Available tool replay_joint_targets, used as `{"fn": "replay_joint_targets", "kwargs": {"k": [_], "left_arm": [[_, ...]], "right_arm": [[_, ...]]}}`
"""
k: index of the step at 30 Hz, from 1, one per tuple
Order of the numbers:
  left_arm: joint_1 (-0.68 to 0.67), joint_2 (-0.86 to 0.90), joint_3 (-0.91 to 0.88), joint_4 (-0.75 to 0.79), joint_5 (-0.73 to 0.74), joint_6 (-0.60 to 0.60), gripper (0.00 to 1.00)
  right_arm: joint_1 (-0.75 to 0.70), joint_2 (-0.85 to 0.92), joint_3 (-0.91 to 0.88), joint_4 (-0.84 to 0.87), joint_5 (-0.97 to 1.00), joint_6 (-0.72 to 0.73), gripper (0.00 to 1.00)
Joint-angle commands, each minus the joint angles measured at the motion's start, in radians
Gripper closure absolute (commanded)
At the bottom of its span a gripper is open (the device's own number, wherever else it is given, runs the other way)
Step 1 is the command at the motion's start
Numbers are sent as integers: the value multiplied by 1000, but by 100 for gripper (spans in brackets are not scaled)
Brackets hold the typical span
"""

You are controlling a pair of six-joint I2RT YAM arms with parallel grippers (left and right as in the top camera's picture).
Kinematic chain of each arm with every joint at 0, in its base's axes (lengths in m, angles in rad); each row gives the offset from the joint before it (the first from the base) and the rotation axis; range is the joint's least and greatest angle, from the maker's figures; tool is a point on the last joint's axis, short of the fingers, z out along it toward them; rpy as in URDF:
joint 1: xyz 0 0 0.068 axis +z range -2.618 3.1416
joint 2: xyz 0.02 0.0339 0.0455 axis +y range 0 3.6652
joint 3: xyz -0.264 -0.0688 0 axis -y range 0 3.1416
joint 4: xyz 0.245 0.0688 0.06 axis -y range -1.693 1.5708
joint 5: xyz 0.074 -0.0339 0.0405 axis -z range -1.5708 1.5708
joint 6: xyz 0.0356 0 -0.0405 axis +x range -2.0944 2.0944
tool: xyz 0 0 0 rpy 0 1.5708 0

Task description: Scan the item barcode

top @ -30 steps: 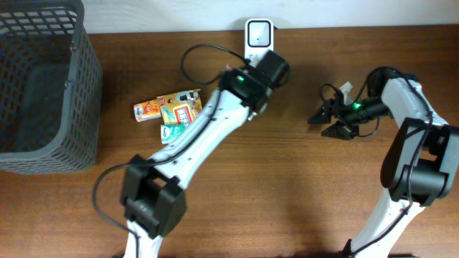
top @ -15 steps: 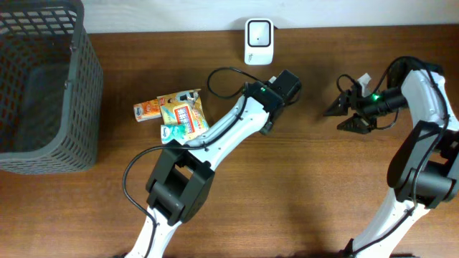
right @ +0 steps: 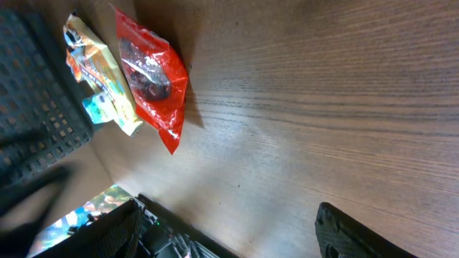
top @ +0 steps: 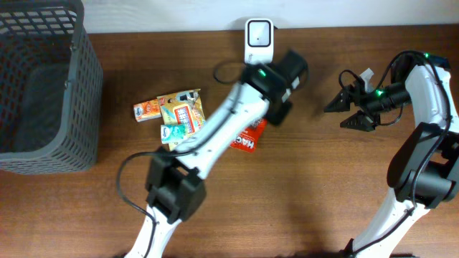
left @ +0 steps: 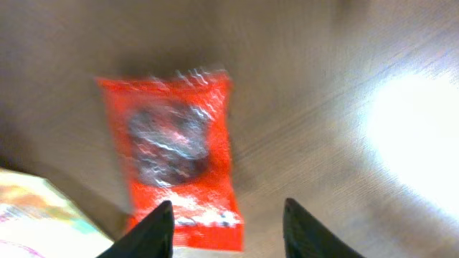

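Brown wooden worktop [top: 323,179], shiny red foil snack packet [left: 176,154] lying flat on it, my left claw [left: 228,216] spread apart over it, right claw [right: 229,229] apart too.

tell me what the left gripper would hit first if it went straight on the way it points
The red packet, lying on the table ahead of the open left gripper, slightly left of centre. The view is blurred, so depth is unclear; one jaw may meet bare wood.

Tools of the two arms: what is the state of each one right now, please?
Left tool: open, not holding the red shiny plastic packet.
Right tool: open, empty.
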Motion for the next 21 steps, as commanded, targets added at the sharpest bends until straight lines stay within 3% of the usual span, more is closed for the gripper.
{"fn": "replay_joint_targets", "kwargs": {"k": [1, 2, 3, 7, 10, 13, 16, 21], "left_arm": [[138, -13, 277, -134, 23, 4, 24], [185, -13, 353, -174, 23, 4, 9], [218, -13, 400, -200, 23, 4, 1], [350, -13, 513, -288, 24, 4, 1], [427, -12, 515, -346, 20, 4, 1], [482, -12, 512, -378, 21, 4, 1], [507, -12, 512, -394, 21, 4, 1], [512, -12, 512, -394, 21, 5, 1]], "right_arm": [[34, 0, 20, -3, 0, -15, 22], [59, 0, 20, 1, 0, -15, 22], [88, 0, 20, 11, 0, -11, 23], [243, 1, 19, 120, 53, 133, 28], [410, 2, 19, 255, 263, 362, 31], [536, 2, 19, 320, 426, 502, 31], [630, 2, 11, 354, 579, 667, 31], [742, 2, -18, 462, 645, 805, 31]]}}
